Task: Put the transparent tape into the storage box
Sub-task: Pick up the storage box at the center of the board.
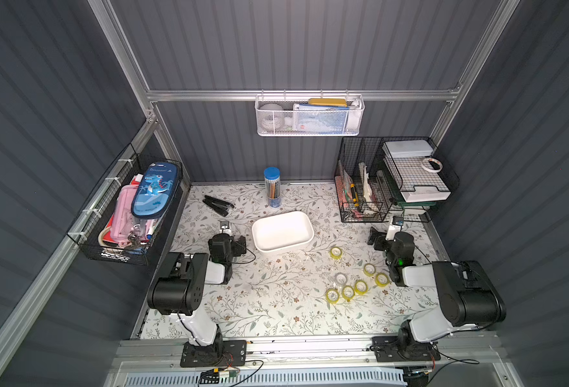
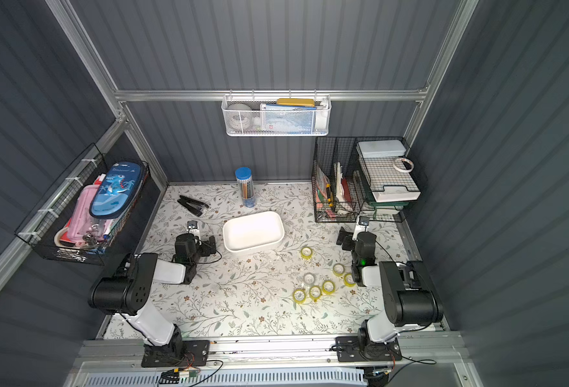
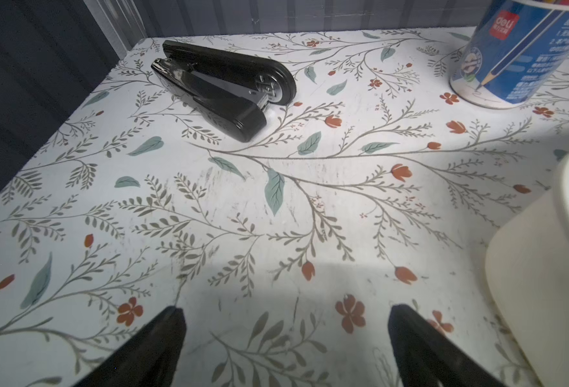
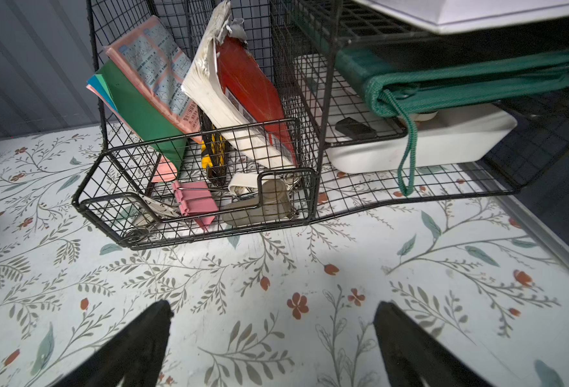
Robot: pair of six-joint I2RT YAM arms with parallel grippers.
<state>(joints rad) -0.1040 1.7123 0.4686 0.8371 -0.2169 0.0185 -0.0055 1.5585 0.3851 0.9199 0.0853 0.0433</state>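
On the floral worktop (image 1: 276, 311), largest item first:

- Storage box (image 1: 278, 231): white and empty, sitting near the middle toward the far edge.
- Pencil case (image 1: 155, 187): lying in the left wall basket and showing "Dinosaur".
- Left gripper (image 3: 286, 311): jaws standing wide apart and empty, hovering just beside the box.
- Right gripper (image 4: 273, 305): jaws likewise apart and empty, facing the wire rack (image 4: 323, 134) at the far right corner, away from the tape.
- Pencil tube (image 3: 510, 57): standing by the far edge and showing "deli". The Chinese print is too small to read.
- Transparent tape (image 1: 336, 252): seven small rolls lying flat in the right half, none boxed.

Judged step: reaching for a first roll. The right gripper is sitting closer, so it is probably better to start with the lone roll nearest the box, clamping across its ring and lifting it clear of the rim.
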